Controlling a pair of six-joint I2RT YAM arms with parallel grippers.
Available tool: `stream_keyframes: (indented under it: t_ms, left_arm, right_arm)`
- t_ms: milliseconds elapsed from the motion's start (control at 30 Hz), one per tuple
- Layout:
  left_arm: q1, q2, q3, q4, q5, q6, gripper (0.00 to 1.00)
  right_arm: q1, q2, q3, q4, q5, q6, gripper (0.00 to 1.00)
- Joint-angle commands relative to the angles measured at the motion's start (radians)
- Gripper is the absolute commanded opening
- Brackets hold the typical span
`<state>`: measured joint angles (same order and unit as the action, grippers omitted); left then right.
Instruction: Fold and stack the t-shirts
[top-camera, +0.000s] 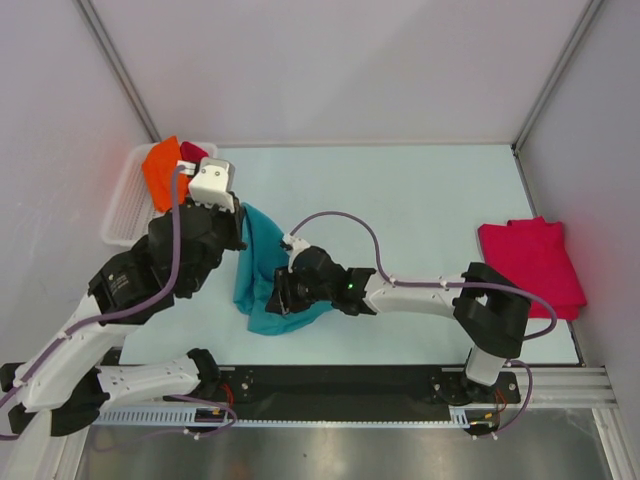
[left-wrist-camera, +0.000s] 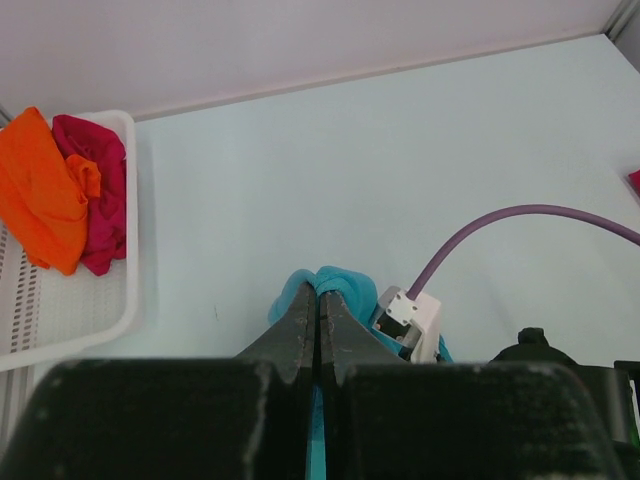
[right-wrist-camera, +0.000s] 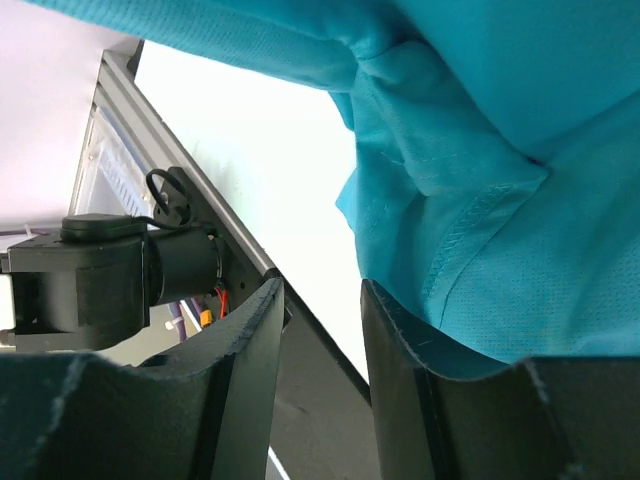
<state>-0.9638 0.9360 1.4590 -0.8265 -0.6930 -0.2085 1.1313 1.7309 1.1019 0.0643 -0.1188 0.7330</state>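
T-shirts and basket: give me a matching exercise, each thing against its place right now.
1 teal shirt
2 orange shirt
3 folded crimson shirt
4 basket

A at the table's right edge
B pinched in the left gripper
C at the table's far-left corner
D in the basket

Pairs: 1-B, 2-D, 3-A, 4-C

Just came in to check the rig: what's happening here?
The left gripper, jaws shut, holds the teal t-shirt up by a pinched bunch. The right gripper sits open against its lower folds, not gripping. One crimson-pink shirt lies folded at the right edge of the table; the orange shirt and a second crimson shirt wait in the white basket.
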Motion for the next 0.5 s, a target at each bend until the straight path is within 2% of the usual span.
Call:
stream_keyframes:
  t_ms: [0, 467]
  left_arm:
    - [0.017, -0.006, -0.008, 0.052, 0.024, 0.009, 0.0]
    - [0.025, -0.032, -0.005, 0.049, 0.024, 0.011, 0.0]
  right_arm:
    - [0.013, -0.004, 0.032, -0.003, 0.005, 0.016, 0.42]
    - [0.021, 0.041, 0.026, 0.011, -0.007, 0.037, 0.4]
